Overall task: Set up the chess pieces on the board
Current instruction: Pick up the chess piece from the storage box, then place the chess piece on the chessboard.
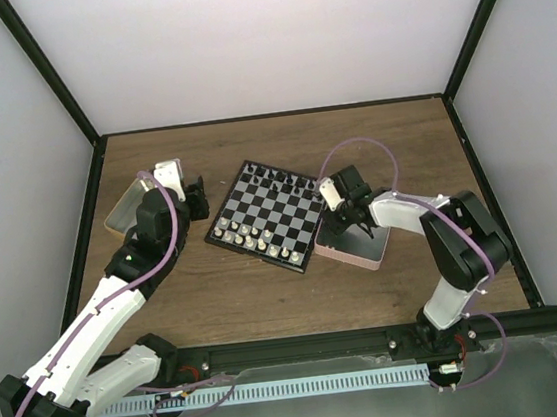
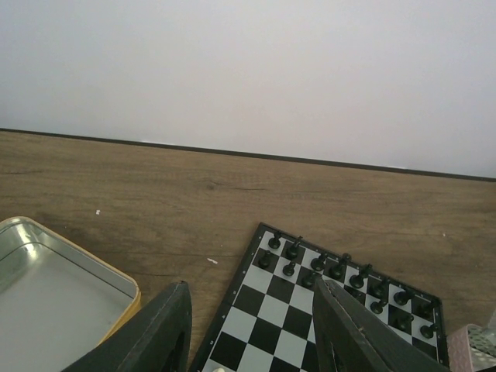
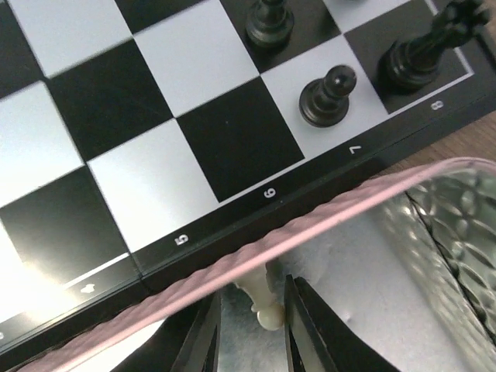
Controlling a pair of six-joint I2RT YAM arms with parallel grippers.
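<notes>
Chess pieces (image 1: 260, 246) mostly stand on the board (image 1: 277, 214), which lies turned at an angle in the middle of the desk (image 1: 218, 296). In the top view, black figures line its far edge and cream ones its near edge, so I judge the set-up well advanced, though the figures are too small to count or to check for gaps. The left fingers (image 1: 195, 196) hang between the board and a metal tin (image 1: 123, 214), while the right fingers (image 1: 344, 223) reach down into a pink tray (image 1: 365, 262) that touches the board's right side. From the left wrist, the left fingers are apart with nothing between them, held above the desk. Beyond them two rows of black figures stand upright, and the part of the tin in view holds nothing. From the right wrist, a single cream piece (image 3: 263, 301) sits inside the tray just behind its rim, with the right fingers (image 3: 310, 341) close on either side of it. I cannot tell whether they are clamped on it or only bracketing it. Its long axis runs roughly parallel to the fingers, its rounder end towards the camera; which end is the head I cannot make out. On the board beyond, a black pawn (image 3: 328, 94) stands on the seventh rank and the fifth and sixth are bare. At least this cream piece is left to place.
</notes>
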